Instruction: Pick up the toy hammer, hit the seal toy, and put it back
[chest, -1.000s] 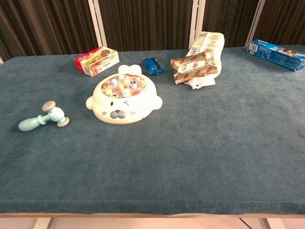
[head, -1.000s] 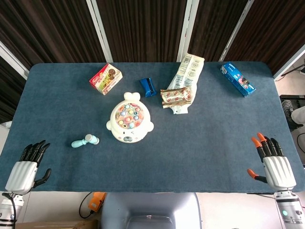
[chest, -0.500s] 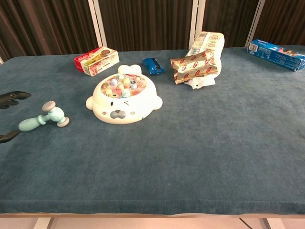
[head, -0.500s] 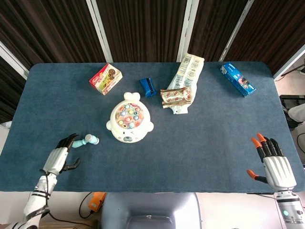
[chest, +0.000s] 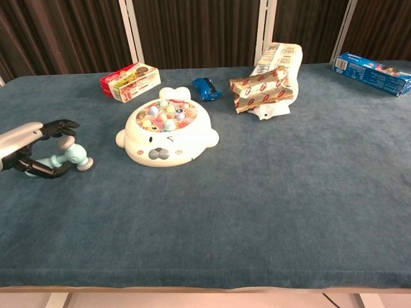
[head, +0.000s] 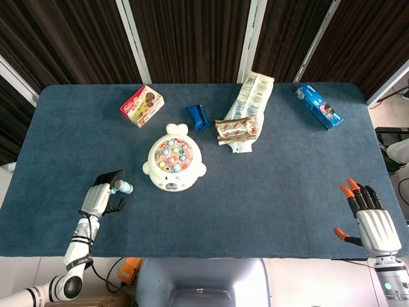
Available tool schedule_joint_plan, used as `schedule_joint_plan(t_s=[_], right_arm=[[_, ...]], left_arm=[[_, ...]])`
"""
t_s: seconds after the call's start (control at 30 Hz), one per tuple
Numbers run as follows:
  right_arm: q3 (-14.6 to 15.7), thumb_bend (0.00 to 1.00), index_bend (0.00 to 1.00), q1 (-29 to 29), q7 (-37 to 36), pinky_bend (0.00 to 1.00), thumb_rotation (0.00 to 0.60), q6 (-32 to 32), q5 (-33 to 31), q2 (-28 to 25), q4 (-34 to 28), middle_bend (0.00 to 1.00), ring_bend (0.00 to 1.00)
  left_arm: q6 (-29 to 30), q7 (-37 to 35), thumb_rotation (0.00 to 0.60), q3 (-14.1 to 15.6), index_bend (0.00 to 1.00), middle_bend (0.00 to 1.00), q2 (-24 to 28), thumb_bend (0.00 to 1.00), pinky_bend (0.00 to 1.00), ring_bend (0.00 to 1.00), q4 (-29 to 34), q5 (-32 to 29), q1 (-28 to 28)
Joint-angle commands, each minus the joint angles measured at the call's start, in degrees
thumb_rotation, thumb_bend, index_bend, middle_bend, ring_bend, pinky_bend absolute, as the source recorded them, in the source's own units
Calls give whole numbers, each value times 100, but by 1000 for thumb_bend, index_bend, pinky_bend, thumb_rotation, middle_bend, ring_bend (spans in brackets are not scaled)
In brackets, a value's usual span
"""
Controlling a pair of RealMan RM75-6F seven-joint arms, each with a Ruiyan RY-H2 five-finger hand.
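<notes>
The light-blue toy hammer (head: 122, 187) lies on the blue table left of the white seal toy (head: 173, 166), and only its head shows in the head view. My left hand (head: 102, 197) arches over its handle. In the chest view the fingers (chest: 59, 126) curve above the handle and the thumb sits below it, not closed, while the hammer (chest: 74, 156) rests on the cloth. The seal toy (chest: 167, 127) carries several coloured pegs on top. My right hand (head: 374, 220) hovers at the table's front right edge with fingers spread, holding nothing.
Behind the seal are a red biscuit box (head: 142, 105), a small blue pack (head: 198, 117), brown snack packs (head: 236, 128) on a long white bag (head: 254, 93), and a blue box (head: 318, 106) at the far right.
My left hand has come in from the front left corner and now arches over the hammer's handle. The hammer, the seal and my right hand have hardly moved.
</notes>
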State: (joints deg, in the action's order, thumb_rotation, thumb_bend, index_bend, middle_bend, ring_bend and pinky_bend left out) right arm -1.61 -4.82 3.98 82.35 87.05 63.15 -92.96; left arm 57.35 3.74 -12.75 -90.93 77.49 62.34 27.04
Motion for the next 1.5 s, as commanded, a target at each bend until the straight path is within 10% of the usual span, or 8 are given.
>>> schedule_joint_plan(t_s=[0.03,1.5], right_arm=[[2,241,0,0,-10,0,600,-4,-1,-6,3,0,0],[14,241,0,-16,-21,0,600,-54,-12,-23,-11,0,0]], left_arm=[[-61,76,600,-33,139,138,-102,412,48,97,-176,-100,85],[-103,363,600,-1,388,395,-412,529,95,311,-797,-437,256]])
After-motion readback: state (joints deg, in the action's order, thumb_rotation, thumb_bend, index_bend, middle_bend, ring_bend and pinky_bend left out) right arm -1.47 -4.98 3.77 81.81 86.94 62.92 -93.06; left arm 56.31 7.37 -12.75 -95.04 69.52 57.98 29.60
